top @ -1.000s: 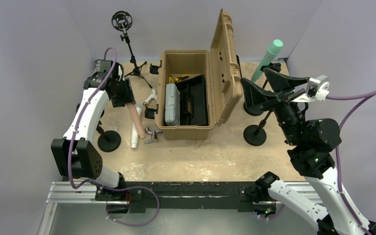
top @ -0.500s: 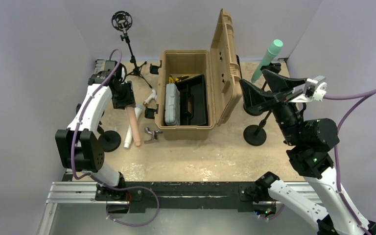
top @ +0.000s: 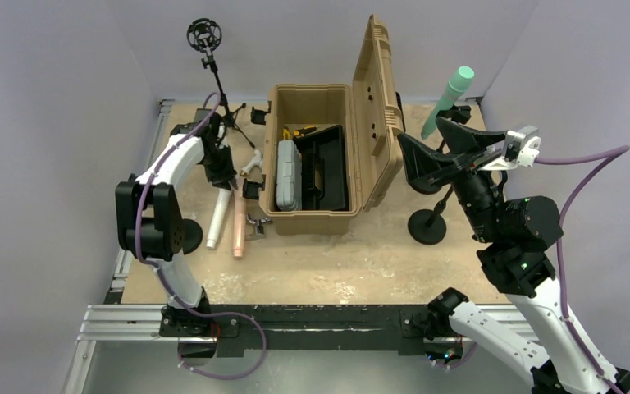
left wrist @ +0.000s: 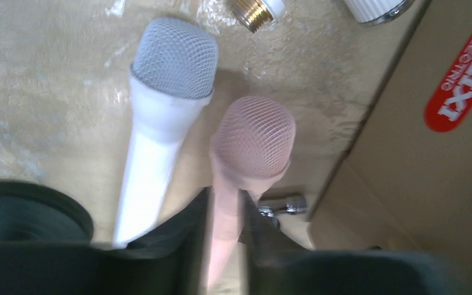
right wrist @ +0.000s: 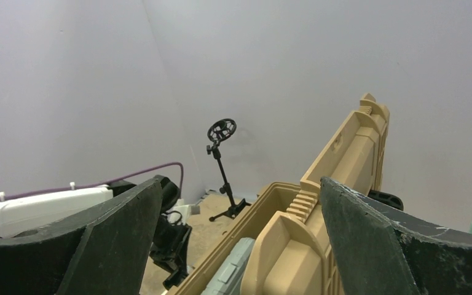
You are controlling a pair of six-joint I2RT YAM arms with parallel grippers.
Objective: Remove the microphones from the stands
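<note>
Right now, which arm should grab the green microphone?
Right. The right gripper is open near the green microphone; the left gripper is shut on the pink microphone.

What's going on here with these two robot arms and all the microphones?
The left end effector is shut on the handle of a pink microphone, low over the table beside a white microphone lying there. The right end effector is open, raised near a green microphone that sits up on a stand. An open tan case stands between the arms.
</note>
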